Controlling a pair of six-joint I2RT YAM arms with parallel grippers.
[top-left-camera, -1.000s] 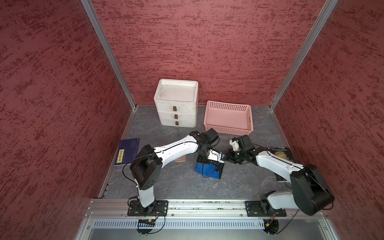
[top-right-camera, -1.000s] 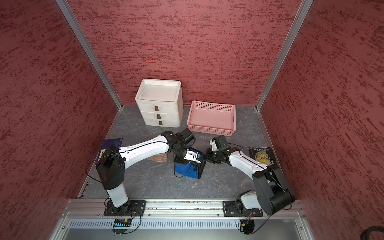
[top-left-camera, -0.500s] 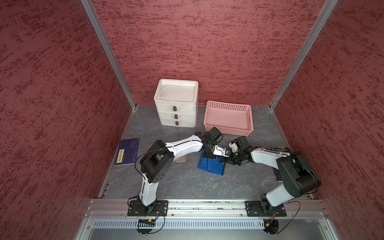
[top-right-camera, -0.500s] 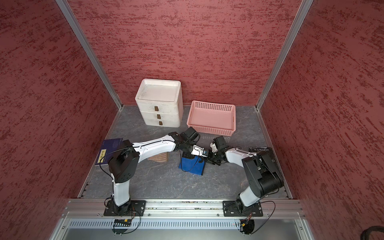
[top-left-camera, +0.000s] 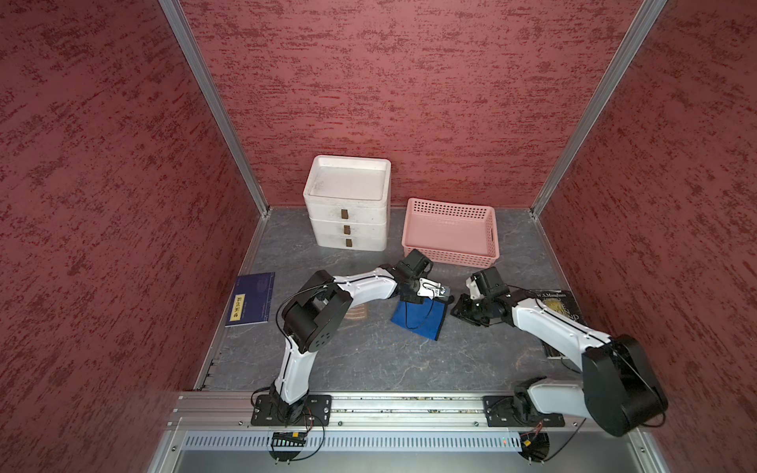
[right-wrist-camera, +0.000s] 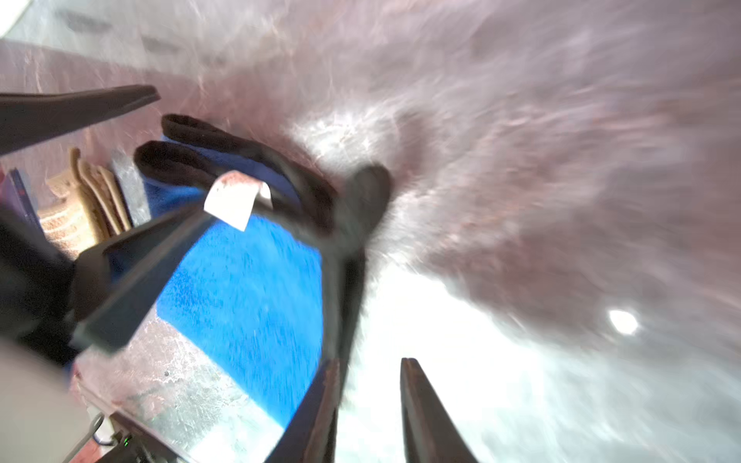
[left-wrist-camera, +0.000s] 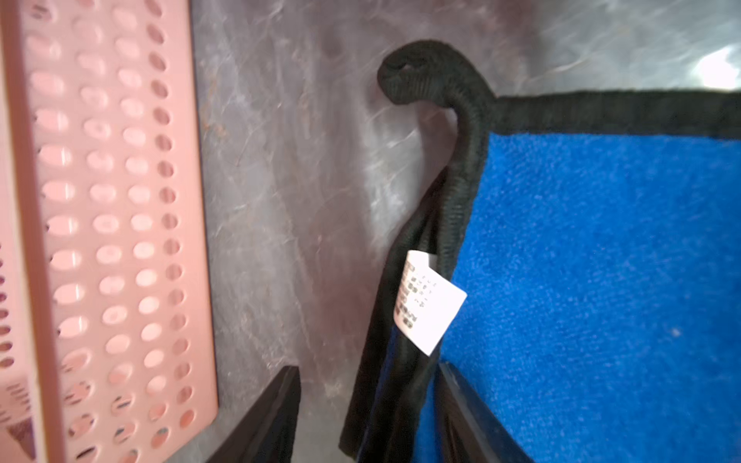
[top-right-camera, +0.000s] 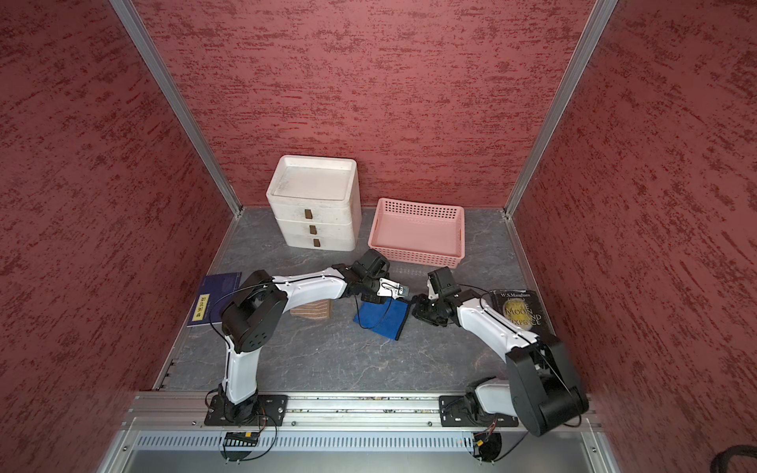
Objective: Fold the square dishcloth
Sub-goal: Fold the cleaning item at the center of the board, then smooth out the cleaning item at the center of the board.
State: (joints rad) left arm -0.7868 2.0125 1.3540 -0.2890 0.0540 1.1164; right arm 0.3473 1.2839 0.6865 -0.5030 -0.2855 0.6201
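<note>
Near the middle of the tabletop (top-left-camera: 368, 360), the left gripper (top-left-camera: 445, 292) stands spread over the far corner of the blue dishcloth (top-left-camera: 415, 317). The cloth's black hem (left-wrist-camera: 461, 180) runs loose between its fingers (left-wrist-camera: 276, 413). The right gripper (top-left-camera: 454, 310), just beside the hemmed side edge, is slightly parted and holds nothing. The folded cloth lies flat, reaching from both grippers toward the front rail, one corner pointing railward. It is almost square, so I cannot tell its long axis.
</note>
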